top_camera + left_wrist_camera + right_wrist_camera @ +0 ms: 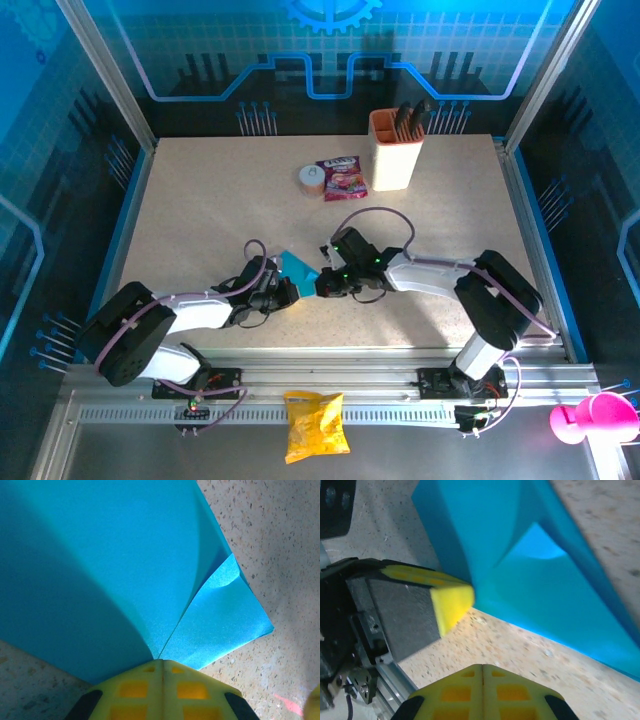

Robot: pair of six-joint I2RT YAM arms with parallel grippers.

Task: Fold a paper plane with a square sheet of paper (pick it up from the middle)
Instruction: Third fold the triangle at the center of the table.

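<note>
Left gripper (pixel 288 291) (pixel 161 663): jaws pressed together, pinching the square sheet of paper (pixel 297 264) (pixel 100 570) (pixel 545 590) at a crease end. Right gripper (pixel 322 284) (pixel 482 667): jaws fully closed, nothing between them, tips just short of the sheet's edge. Sheet is bright cyan, partly folded into overlapping layers, one flap bulging up. It sits on the speckled table (pixel 200 200) between both grippers, near the front-centre.

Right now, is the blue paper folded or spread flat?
Folded, not flat. The paper shows two layers meeting along a crease, a small flap beside a larger curved one.
</note>
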